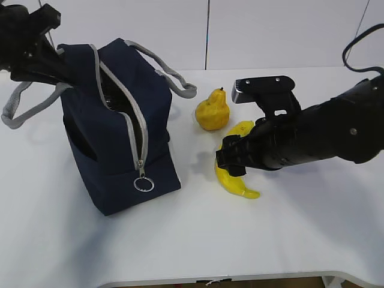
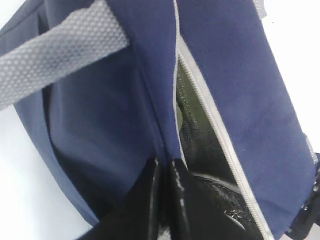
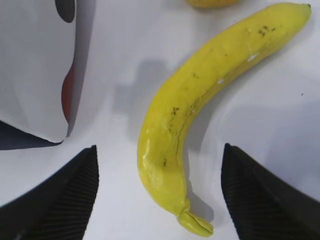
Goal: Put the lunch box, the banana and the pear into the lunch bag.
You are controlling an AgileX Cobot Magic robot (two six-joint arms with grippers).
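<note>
Above banana [image 3: 200, 105], right tool [image 3: 160, 195] spread.

No text, label, brand, number or sign could be read anywhere in the three views. The boxy navy-blue fabric lunch bag [image 1: 117, 129] with grey zipper showed only plain cloth, and the curved yellow banana [image 3: 200, 105] carried only small brown specks.

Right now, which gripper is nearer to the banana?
The right. The right gripper hangs open just above the banana, one finger either side, not touching it. The left gripper is shut on the lunch bag at its far top edge, across the bag from the fruit.
</note>
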